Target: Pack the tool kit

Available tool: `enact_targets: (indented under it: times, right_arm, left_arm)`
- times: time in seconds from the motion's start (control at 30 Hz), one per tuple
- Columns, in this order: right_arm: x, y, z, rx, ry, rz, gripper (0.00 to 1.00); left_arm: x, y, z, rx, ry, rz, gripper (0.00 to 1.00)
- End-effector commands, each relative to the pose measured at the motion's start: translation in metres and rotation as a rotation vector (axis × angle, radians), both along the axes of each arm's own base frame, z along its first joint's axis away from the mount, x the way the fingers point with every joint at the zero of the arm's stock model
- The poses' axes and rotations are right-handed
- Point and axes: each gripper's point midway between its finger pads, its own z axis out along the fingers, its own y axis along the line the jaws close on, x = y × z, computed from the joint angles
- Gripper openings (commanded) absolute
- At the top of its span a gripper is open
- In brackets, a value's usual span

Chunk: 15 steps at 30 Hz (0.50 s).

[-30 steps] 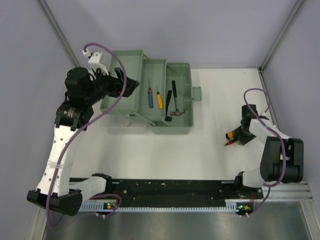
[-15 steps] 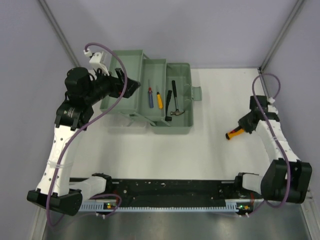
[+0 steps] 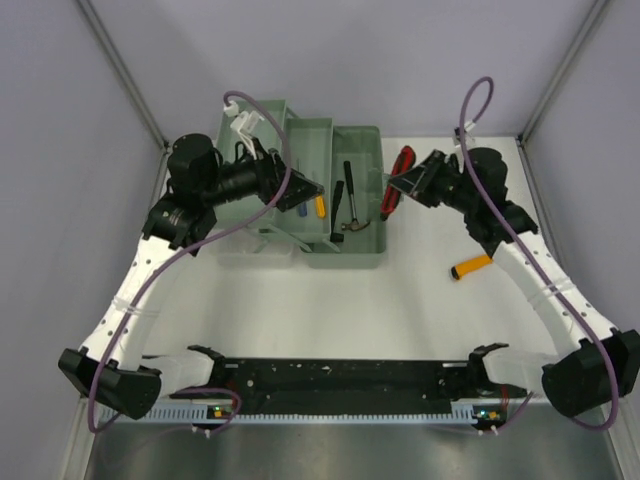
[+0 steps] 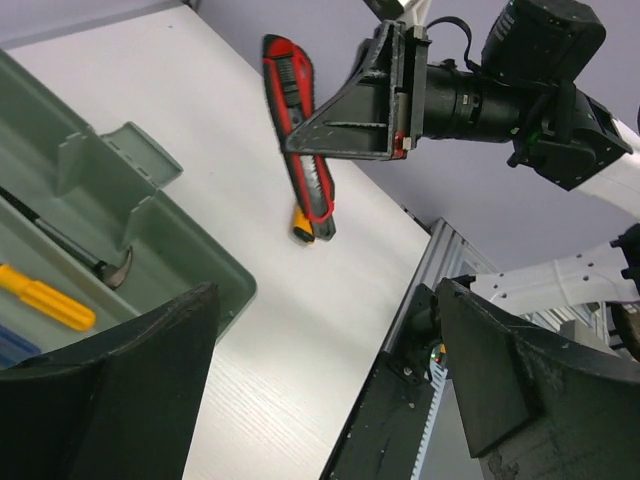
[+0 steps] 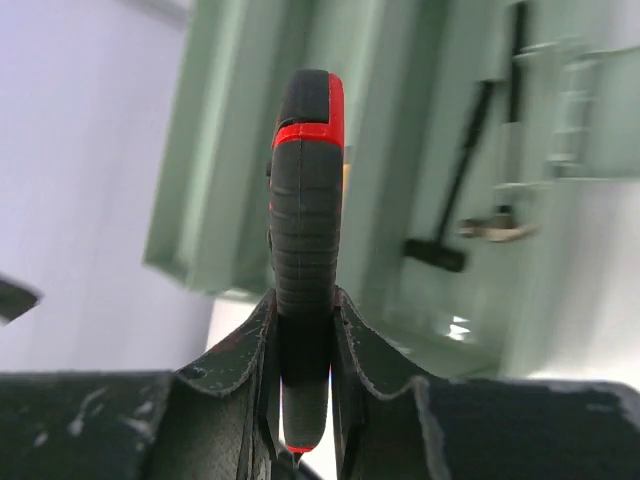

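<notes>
Pale lilac walls and grey frame posts close in the white table [image 3: 430, 320]. The green toolbox [image 3: 355, 255] sits open toward its far left, with the trays stepped out to the left.

My right gripper [image 3: 412, 180] is clamped on the red-and-black utility knife [image 3: 390, 198]. It holds the knife off the table at the right-hand end of the toolbox, by the tab that sticks out from that end. In my right wrist view the knife [image 5: 305, 250] stands edge-on between my fingers [image 5: 235, 365]. They grip it low on its ribbed black body, and its red-banded end points away toward the box. Beyond it the hammer [image 5: 470, 215] lies in the deep right compartment, blurred.

From my left wrist camera the knife [image 4: 300, 140] hangs slanted, and the tip of the orange-handled tool [image 4: 300, 228] shows just behind its lower end. In the overhead view that orange-handled tool [image 3: 470, 267] lies alone on the table, well to the right of the box and nearer my bases.

My left gripper [image 3: 303, 190] hovers over the middle tray with its fingers spread wide and nothing between them. The yellow-handled screwdriver [image 3: 320, 207] lies in that tray just beside it. The hammer [image 3: 348, 195] has its head toward the near wall of its compartment. I cannot tell whether the knife's blade is out.
</notes>
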Motion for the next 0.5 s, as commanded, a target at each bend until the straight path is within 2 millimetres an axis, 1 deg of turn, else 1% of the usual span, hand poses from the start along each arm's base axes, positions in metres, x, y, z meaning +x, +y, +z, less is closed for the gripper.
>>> enact_targets:
  times: [0.0,0.1,0.2,0.3,0.47]
  right_arm:
    - [-0.015,0.068,0.082,0.109,-0.242,0.202,0.00]
    - [-0.020,0.091,0.097,0.151,-0.245,0.204,0.00]
    - [-0.022,0.105,0.111,0.196,-0.257,0.186,0.00]
    - [-0.025,0.117,0.116,0.194,-0.263,0.185,0.00]
    - [-0.028,0.132,0.122,0.183,-0.266,0.213,0.00]
  left_arm:
    - [-0.006,-0.021,0.012,-0.040,-0.060,-0.044,0.93]
    - [0.000,-0.027,0.006,-0.023,-0.070,0.014,0.93]
    - [0.005,-0.031,-0.007,0.001,-0.047,0.054,0.93]
    - [0.006,-0.035,-0.016,0.032,-0.039,0.073,0.93]
    - [0.006,-0.042,-0.021,0.060,-0.060,0.084,0.93]
